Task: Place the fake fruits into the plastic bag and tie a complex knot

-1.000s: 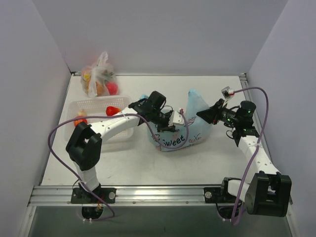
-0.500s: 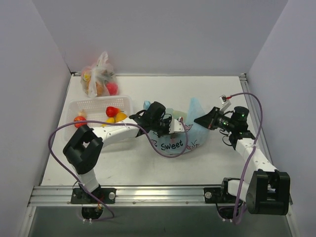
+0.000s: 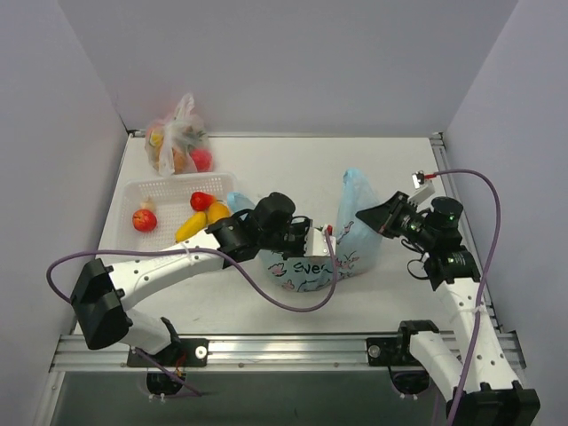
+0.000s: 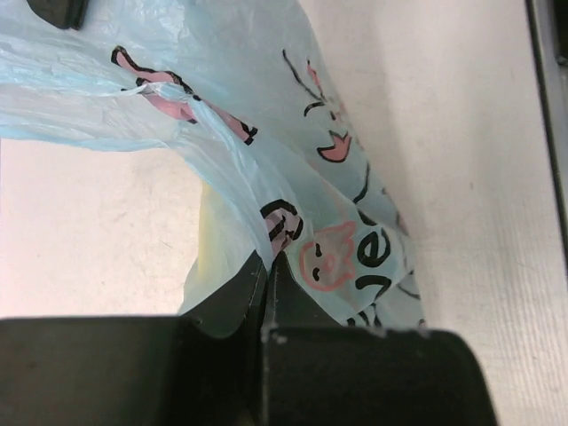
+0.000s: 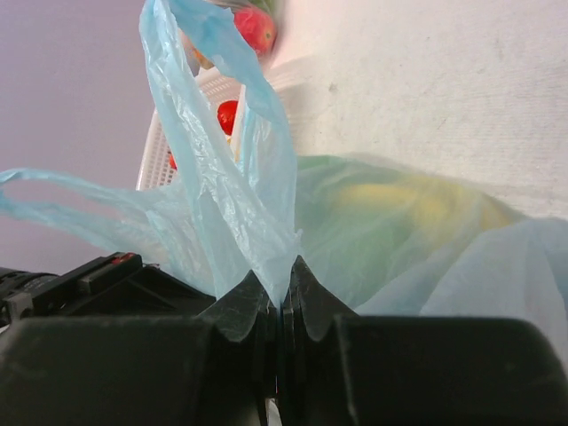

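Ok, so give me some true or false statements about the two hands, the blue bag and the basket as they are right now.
1. The right hand is shut on a strip of the light-blue bag. True.
2. The left hand is open, clear of the bag. False: it is shut on the bag's plastic.
3. The white basket is empty. False: it holds a banana and a red fruit, among others.
4. The clear bag of fruit sits at the far left corner of the table. True.
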{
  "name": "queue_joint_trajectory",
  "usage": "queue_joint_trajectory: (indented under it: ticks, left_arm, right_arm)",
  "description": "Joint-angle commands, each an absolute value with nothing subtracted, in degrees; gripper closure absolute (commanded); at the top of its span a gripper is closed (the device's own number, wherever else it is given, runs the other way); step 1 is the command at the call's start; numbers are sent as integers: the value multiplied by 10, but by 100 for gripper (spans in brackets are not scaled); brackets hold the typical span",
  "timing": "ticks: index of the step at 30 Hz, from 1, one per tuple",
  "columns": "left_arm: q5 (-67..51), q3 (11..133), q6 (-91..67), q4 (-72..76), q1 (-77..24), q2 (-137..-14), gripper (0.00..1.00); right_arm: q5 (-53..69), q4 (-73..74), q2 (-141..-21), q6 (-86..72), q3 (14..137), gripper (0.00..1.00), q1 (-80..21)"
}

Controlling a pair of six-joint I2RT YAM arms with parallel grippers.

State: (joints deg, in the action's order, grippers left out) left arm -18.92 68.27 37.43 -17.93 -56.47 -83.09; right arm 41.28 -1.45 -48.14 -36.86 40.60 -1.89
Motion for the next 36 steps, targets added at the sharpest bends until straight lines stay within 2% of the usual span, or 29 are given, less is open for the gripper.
queue_joint_trajectory:
  ticks: [1, 5, 6, 7, 10, 13, 15, 18, 21, 22, 24, 25, 26, 31, 36]
  left_arm:
    - [-164, 682, 358, -225, -570, -834, 100]
    - [-159, 650, 365, -201, -570, -866, 100]
    - [-161, 644, 365, -197, -570, -867, 100]
    - [-170, 642, 365, -192, -569, -866, 100]
    - [-175, 649, 362, -192, -568, -856, 100]
    - [-192, 654, 376, -197, -567, -849, 100]
    - [-202, 657, 385, -197, -567, -852, 100]
    - [-202, 669, 382, -194, -567, -858, 100]
    - [-190, 679, 393, -185, -567, -862, 100]
    - [-176, 684, 396, -182, -566, -862, 100]
    - [-165, 706, 410, -184, -563, -860, 100]
    - [-163, 715, 417, -188, -561, -853, 100]
    - [-160, 722, 433, -191, -559, -849, 100]
    - [-177, 796, 547, -298, -550, -840, 100]
    - [-200, 762, 613, -333, -569, -842, 100]
  right_arm:
    - [374, 57, -447, -364, 384, 100, -26]
    - [446, -20, -431, -353, 320, 100, -25]
    - [464, -42, -425, -332, 314, 94, -25]
    - [478, -43, -422, -319, 312, 67, -25]
    - [525, -35, -412, -261, 314, 32, -22]
    - [569, -32, -414, -218, 311, 22, -24]
    - [578, -46, -432, -206, 303, 22, -25]
    - [570, -63, -475, -194, 294, 26, -29]
    - [566, -118, -509, -217, 296, 49, -30]
    - [553, -130, -512, -224, 302, 65, -30]
    - [541, -145, -517, -242, 321, 81, -30]
    - [521, -139, -519, -245, 353, 96, -30]
    - [511, -130, -525, -250, 369, 100, -29]
    - [486, -120, -505, -323, 429, 100, -29]
    - [428, -74, -497, -314, 419, 100, -33]
